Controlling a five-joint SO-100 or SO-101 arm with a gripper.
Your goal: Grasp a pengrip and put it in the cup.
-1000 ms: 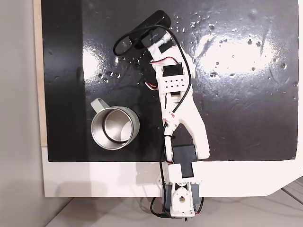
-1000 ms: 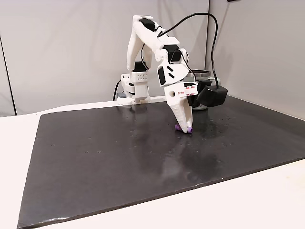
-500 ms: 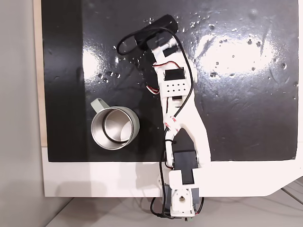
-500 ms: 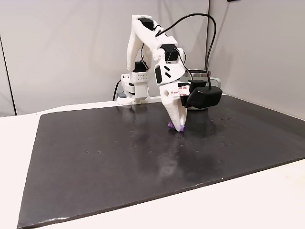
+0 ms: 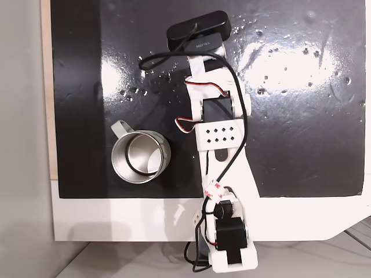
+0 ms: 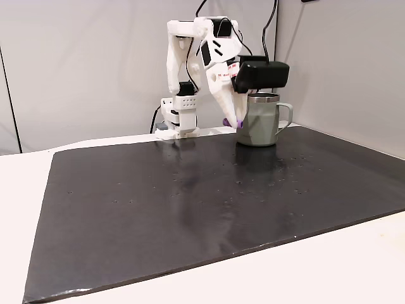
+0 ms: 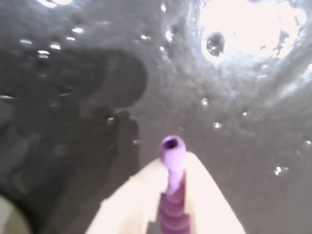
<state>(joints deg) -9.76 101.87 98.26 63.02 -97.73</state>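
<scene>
The lilac ribbed pengrip (image 7: 172, 148) sticks out between my two cream fingers (image 7: 129, 202) in the wrist view. My gripper (image 7: 173, 163) is shut on it. In a fixed view from the side, the gripper (image 6: 238, 122) hangs well above the black mat (image 6: 190, 209) with the pengrip (image 6: 240, 124) at its tip, just left of the sage-green cup (image 6: 261, 123) as seen there. From above, the cup (image 5: 139, 157) with its shiny steel inside stands near the mat's front left edge. The arm and its black camera head (image 5: 197, 29) hide the fingers there.
The arm's base (image 5: 227, 246) sits on the white table edge (image 5: 116, 220) in front of the mat (image 5: 301, 133). Small shiny specks (image 5: 255, 35) dot the mat's far part. Grey wall panels (image 6: 342, 63) stand behind and to the right.
The gripper has risen from the mat with the pengrip still in it. In the side view it has swung up toward the cup. The cup has not moved.
</scene>
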